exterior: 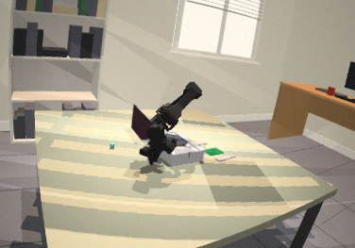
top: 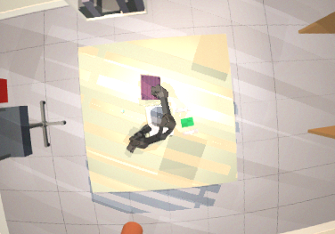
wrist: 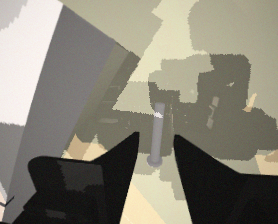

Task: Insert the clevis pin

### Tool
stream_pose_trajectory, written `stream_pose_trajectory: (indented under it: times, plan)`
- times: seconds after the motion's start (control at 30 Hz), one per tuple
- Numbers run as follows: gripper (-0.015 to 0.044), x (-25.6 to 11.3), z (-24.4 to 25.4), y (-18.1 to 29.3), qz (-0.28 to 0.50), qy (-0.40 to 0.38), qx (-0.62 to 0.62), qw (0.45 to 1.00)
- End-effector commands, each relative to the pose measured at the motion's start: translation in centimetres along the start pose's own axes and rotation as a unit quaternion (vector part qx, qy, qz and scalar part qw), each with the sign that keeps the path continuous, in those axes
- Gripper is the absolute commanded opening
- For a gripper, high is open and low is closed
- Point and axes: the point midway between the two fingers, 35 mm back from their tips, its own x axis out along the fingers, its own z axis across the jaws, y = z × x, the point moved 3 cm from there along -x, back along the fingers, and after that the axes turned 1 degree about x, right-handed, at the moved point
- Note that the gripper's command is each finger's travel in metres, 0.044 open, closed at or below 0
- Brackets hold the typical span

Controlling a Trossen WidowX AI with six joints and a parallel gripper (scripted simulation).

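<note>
Pin (wrist: 157,131): lying on its side on the table (top: 111,172) (exterior: 94,199) (wrist: 240,22), beside the tray. Findings follow, left to right.

Exterior view: a small teal block (top: 123,111) (exterior: 111,145) sits on the table at far left. Next is a purple panel (top: 150,87) (exterior: 140,123), partly behind my arm (top: 167,122) (exterior: 171,115). My gripper (top: 130,149) (exterior: 150,163) (wrist: 156,137) points down close to the table, just beside the tray (top: 148,108) (exterior: 185,157) (wrist: 60,80). The disc (top: 157,116) (exterior: 178,140) lies within the tray; alignment of the holes cannot be determined. Further right are a green patch (top: 187,122) (exterior: 213,151) and a pale strip (top: 191,132) (exterior: 226,157).

Wrist view: the tray wall stands at left. My fingers are apart, clamped on nothing. The pin shows in line with the gap between them, its head toward my fingertips and its shank pointing away.
</note>
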Motion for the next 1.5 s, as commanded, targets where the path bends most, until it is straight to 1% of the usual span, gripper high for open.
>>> stream_pose_trajectory:
  times: [0.0, 0.1, 0.23, 0.57, 0.73, 1.27, 1.47]
  plan:
    - [0.0107, 0.1, 0.0, 0.0, -0.001, -0.001, 0.002, 1.000]
    - [0.0029, 0.1, 0.0, 0.0, -0.001, -0.001, 0.002, 1.000]
    - [0.0002, 0.1, 0.0, 0.0, -0.001, -0.001, 0.002, 1.000]
    - [0.0000, -0.2, 0.0, 0.0, -0.001, 0.000, 0.002, 1.000]
    - [0.0000, -2.0, 0.0, 0.0, -0.001, 0.001, 0.000, 1.000]
    - [0.0000, -6.2, -0.1, 0.0, 0.000, 0.001, 0.000, 1.000]
    - [0.0000, -7.0, -0.1, 0.1, 0.000, 0.001, 0.000, 1.000]
